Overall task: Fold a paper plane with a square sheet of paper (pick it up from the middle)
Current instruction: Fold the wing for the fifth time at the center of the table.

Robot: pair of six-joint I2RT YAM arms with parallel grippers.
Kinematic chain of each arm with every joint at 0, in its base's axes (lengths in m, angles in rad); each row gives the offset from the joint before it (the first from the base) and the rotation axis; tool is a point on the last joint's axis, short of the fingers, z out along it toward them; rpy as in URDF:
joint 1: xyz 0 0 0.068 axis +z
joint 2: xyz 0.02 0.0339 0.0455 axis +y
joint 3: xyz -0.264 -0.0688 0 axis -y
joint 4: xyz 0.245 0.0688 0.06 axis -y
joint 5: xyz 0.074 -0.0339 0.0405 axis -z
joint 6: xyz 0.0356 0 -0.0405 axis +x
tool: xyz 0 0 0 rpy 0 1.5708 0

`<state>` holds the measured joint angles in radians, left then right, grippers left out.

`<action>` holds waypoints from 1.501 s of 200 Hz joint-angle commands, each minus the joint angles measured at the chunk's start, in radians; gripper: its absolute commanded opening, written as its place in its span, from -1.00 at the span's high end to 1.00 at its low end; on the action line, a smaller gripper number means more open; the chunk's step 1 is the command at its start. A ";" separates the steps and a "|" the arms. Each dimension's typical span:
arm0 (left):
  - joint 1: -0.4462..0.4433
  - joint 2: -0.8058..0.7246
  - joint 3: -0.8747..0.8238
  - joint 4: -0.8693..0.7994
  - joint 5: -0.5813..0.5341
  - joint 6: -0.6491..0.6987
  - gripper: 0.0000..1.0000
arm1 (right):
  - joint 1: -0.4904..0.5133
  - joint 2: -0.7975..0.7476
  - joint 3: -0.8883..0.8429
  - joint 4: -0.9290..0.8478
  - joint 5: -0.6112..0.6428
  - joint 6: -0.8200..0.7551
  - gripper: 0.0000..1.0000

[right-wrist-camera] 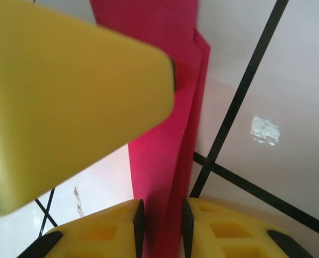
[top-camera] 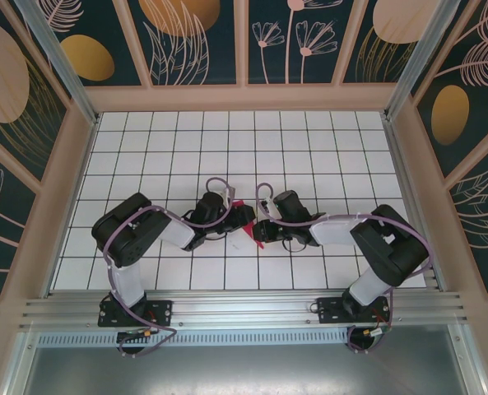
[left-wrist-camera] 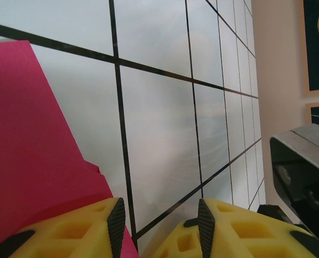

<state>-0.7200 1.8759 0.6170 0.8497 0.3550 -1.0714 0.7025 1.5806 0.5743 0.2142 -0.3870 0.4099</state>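
— Where's the paper [top-camera: 257, 235]?
— Mid-table [top-camera: 309, 148], between my arms. My left tool [left-wrist-camera: 159, 228] is spread, with the paper right by it. My right tool [right-wrist-camera: 162, 228] is part open around the folded edge.
— Advice?
— I'd close the right tool on the fold and press the crease flat with the left.

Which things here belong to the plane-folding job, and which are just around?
Job:
- red paper, folded into layers
- right gripper, part open around the paper
- left gripper, open at the paper's edge

Not job:
- tiled table
- white scuff on a tile
- patterned walls
- metal rail
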 commanded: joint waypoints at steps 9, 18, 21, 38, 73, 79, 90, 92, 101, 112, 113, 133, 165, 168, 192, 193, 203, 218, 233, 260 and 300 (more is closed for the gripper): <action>-0.002 0.054 0.016 -0.104 -0.010 0.041 0.13 | 0.006 -0.107 -0.028 -0.090 0.047 0.021 0.36; -0.002 0.061 0.018 -0.107 -0.004 0.041 0.14 | 0.004 -0.145 -0.031 -0.101 0.056 0.025 0.33; -0.002 0.063 0.019 -0.108 -0.004 0.041 0.14 | 0.003 -0.158 -0.031 -0.104 0.060 0.026 0.33; -0.002 0.072 0.031 -0.122 0.009 0.046 0.14 | 0.002 -0.217 -0.039 -0.105 0.043 0.035 0.34; -0.002 0.071 0.050 -0.158 0.013 0.064 0.14 | 0.002 -0.232 -0.044 -0.050 -0.112 0.052 0.68; -0.002 0.071 0.055 -0.166 0.013 0.069 0.14 | 0.001 -0.222 -0.041 -0.043 -0.128 0.055 0.73; -0.002 0.072 0.059 -0.171 0.015 0.071 0.14 | -0.001 -0.198 -0.034 -0.035 -0.140 0.064 0.82; -0.002 0.072 0.059 -0.172 0.016 0.071 0.14 | -0.002 -0.191 -0.031 -0.035 -0.140 0.064 0.83; -0.001 0.074 0.062 -0.176 0.015 0.072 0.14 | -0.005 -0.169 -0.021 -0.034 -0.145 0.064 0.84; -0.002 0.074 0.064 -0.180 0.017 0.074 0.14 | -0.020 -0.142 -0.013 -0.038 -0.142 0.067 0.85; -0.002 0.074 0.064 -0.179 0.017 0.073 0.14 | -0.022 -0.139 -0.012 -0.039 -0.143 0.068 0.85; -0.002 0.074 0.070 -0.187 0.019 0.077 0.14 | -0.063 -0.083 -0.008 -0.017 -0.199 0.069 0.87; -0.002 0.075 0.081 -0.206 0.025 0.085 0.14 | -0.093 -0.021 0.016 -0.028 -0.259 0.049 0.88; -0.002 0.075 0.082 -0.208 0.025 0.085 0.14 | -0.096 -0.018 0.017 -0.029 -0.263 0.049 0.88; -0.002 0.071 0.083 -0.218 0.024 0.087 0.14 | -0.115 -0.018 0.029 -0.035 -0.302 0.048 0.86; -0.002 0.071 0.083 -0.218 0.024 0.088 0.14 | -0.115 -0.018 0.030 -0.037 -0.302 0.047 0.85; -0.002 0.069 0.084 -0.221 0.024 0.090 0.14 | -0.115 -0.015 0.046 -0.056 -0.302 0.041 0.85; -0.002 0.069 0.084 -0.222 0.022 0.091 0.14 | -0.122 0.005 0.075 -0.080 -0.301 0.036 0.84; -0.002 0.071 0.087 -0.222 0.024 0.091 0.14 | -0.128 0.044 0.098 -0.104 -0.294 0.026 0.84; -0.002 0.069 0.088 -0.225 0.024 0.090 0.14 | -0.128 0.078 0.097 -0.100 -0.282 0.027 0.83; -0.002 0.069 0.089 -0.240 0.022 0.098 0.15 | -0.150 0.107 0.078 -0.121 -0.255 0.012 0.84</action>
<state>-0.7197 1.9060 0.7128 0.7319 0.3893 -1.0016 0.5713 1.6657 0.6559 0.1226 -0.6521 0.4477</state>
